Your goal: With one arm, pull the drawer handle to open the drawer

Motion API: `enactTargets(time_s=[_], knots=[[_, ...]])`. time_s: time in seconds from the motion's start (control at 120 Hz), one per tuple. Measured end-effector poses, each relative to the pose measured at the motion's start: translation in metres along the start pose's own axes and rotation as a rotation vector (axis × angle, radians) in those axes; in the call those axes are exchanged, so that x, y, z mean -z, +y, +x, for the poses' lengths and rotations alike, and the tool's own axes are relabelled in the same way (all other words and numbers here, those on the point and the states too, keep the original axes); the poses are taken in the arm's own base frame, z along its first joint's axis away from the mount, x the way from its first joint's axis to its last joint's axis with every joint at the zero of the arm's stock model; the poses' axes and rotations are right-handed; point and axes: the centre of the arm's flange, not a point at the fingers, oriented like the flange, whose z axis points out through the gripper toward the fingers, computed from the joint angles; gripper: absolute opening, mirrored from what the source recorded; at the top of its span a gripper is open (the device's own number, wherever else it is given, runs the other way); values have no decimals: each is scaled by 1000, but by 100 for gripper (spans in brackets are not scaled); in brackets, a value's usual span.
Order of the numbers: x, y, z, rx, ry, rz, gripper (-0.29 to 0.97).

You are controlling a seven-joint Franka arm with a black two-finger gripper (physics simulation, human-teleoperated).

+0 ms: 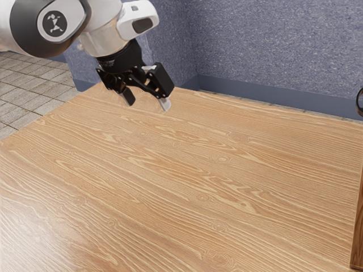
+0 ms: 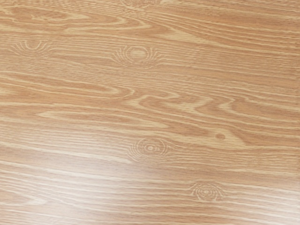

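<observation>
black two-finger gripper (image 1: 147, 103) open, empty, above light wood-grain table (image 1: 198, 187); dark brown panel (image 1: 358, 226), likely the drawer, well beyond it.

Light tan table (image 1: 198, 181) with swirling darker wood grain and ringed knots. Black gripper (image 1: 147, 102) on a white and grey arm (image 1: 108, 22). Speckled blue-grey wall (image 1: 272, 39). Pale grey tiled floor (image 1: 28, 85).

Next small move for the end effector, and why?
Probably carry the end effector toward the exterior view's right. It hangs open above the table, touching nothing, while a brown wooden edge, perhaps the drawer unit, sits at that view's right border.
</observation>
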Motion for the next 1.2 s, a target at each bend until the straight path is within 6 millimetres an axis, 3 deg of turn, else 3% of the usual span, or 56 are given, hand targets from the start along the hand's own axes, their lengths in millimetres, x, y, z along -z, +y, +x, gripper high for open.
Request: enactTargets(time_s=[0.225, 0.392, 0.45, 0.583, 0.758, 0.9, 1.058, 1.2], knots=[[-4, 46, 20, -142, 73, -153, 68], [-34, 84, 31, -86, 25, -467, 68], [-41, 84, 40, -39, 25, -555, 68], [-46, 62, 70, 66, 78, -676, 68], [-66, 102, 91, 75, 83, -793, 68], [-83, 104, 114, 102, 102, -840, 68], [-124, 114, 139, 115, 100, -850, 68], [-129, 129, 146, 98, 113, -871, 68]])
